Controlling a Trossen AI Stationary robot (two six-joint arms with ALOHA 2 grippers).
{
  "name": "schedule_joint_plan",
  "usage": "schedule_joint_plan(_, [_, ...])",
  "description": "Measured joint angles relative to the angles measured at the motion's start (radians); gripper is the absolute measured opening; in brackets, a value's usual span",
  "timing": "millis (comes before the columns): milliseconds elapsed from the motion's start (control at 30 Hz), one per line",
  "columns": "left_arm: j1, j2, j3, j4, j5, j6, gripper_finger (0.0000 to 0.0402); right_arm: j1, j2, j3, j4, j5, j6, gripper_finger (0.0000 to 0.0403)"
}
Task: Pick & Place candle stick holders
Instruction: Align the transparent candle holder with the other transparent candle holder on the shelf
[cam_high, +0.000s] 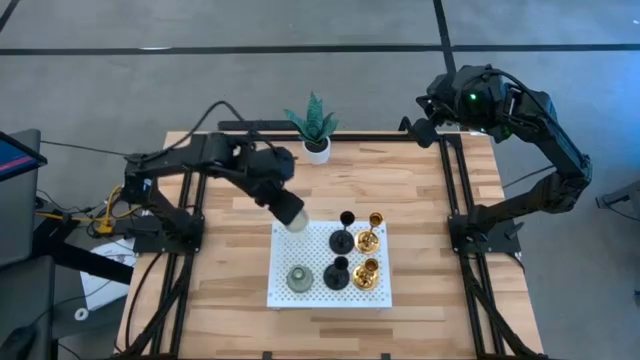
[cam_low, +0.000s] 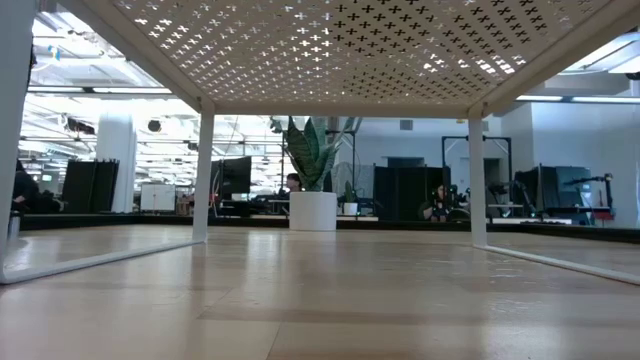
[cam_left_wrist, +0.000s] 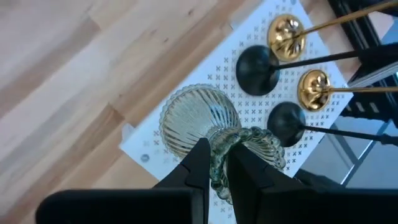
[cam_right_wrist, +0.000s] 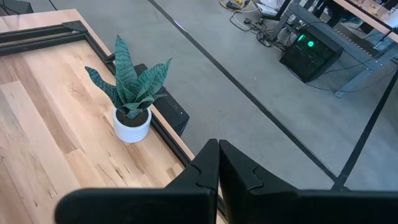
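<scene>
- The bench (cam_high: 230, 300) is a pale wood top in a dark frame. On it stands a white perforated stand (cam_high: 285, 296), which carries most of the holders.
- The left arm reaches from its side to the stand's far left corner. The right arm waits folded off the bench's far right corner.
- A green spiky plant (cam_high: 314, 122) in a white pot stands at the far edge, apart from the work.
- Five candle stick holders rest on the stand: two gold ones (cam_high: 368, 240) on the right, two black ones (cam_high: 341, 241) in the middle, and one grey-green bell (cam_high: 300, 279) at the near left.
- The sixth holder, a ribbed grey-green bell (cam_left_wrist: 249, 146), is pinched in the left gripper (cam_left_wrist: 214, 167), just over the stand's far left corner. The fingers (cam_left_wrist: 198, 163) sit narrow on its neck.
- The right gripper (cam_right_wrist: 218, 163) has its fingers pressed together on nothing.
- Handling, as I judge it: the bell looks like ribbed glass, so rigid, smooth, fairly heavy for its size and liable to chip. The narrow neck between the flared ends is the sound place to grip, since the ribs and flare stop it sliding.
- The gold and black holders look top-light and tippy on thin stems. Taking them low on the stem would steady them.
- The left wrist view alone shows the grip and the ribbing; from above, the gripper hides most of the held bell.
- The low view looks beneath the stand, showing its underside, its legs, the bench top, the plant and the room beyond.
</scene>
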Motion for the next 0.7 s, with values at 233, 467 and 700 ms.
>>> schedule_joint_plan(233, [-0.043, 0.062, 0.0, 0.01, -0.004, -0.046, 0.0032, -0.022, 0.0, 0.0, 0.003, 0.0, 0.0, 0.0])
schedule_joint_plan(467, [-0.07, 0.121, 0.0, 0.023, -0.005, -0.086, 0.0032, -0.053, 0.0, 0.0, -0.004, 0.0, -0.002, 0.0])
schedule_joint_plan(700, [-0.1, 0.173, 0.0, 0.028, -0.004, -0.119, 0.0032, -0.071, 0.0, 0.0, -0.032, 0.0, -0.01, 0.0])
